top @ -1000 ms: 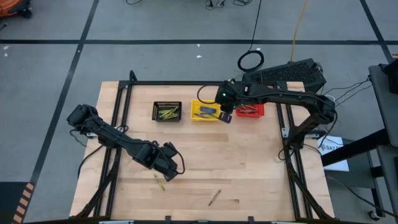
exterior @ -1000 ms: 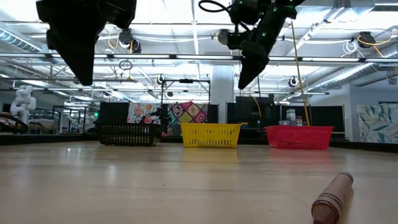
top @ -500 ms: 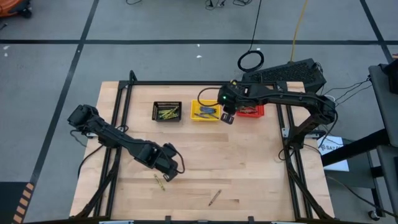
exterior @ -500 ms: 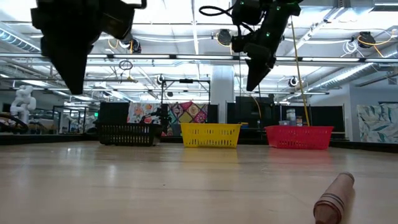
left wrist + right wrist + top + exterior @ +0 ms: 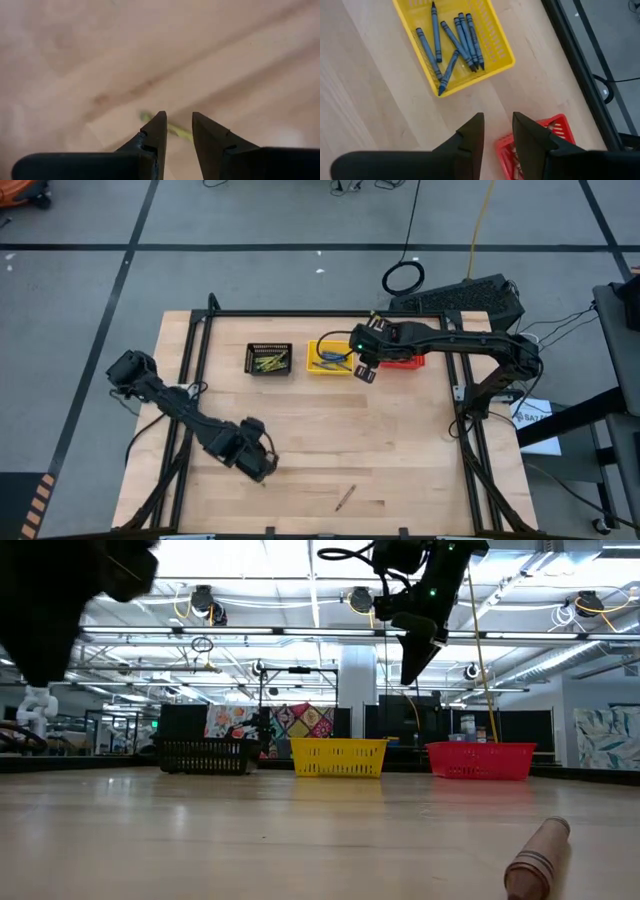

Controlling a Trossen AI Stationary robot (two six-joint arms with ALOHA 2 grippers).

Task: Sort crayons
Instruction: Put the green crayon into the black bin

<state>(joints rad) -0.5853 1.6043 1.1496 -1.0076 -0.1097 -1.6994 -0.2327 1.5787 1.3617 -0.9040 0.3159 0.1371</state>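
My left gripper [image 5: 258,467] is open above the table near the front. In the left wrist view an olive-yellow crayon [image 5: 176,131] lies flat on the wood under the gap between its fingertips [image 5: 177,118]; the high view hides it under the gripper. A brownish-red crayon [image 5: 345,498] lies on the table toward the near edge, and shows in the low view [image 5: 535,858]. My right gripper [image 5: 365,371] is open and empty, above the table between the yellow basket [image 5: 502,47] and the red basket [image 5: 555,127].
Three mesh baskets stand in a row at the far side: black [image 5: 268,360] with olive-yellow crayons, yellow [image 5: 314,358] with several blue crayons [image 5: 452,42], red [image 5: 410,361] partly under my right arm. A black frame [image 5: 300,313] runs around the table.
My left gripper has gone toward the table's near edge and a little left, and down, and now covers the olive-yellow crayon in the high view. My right gripper has drifted slightly toward the red basket. The crayons on the table have not moved.
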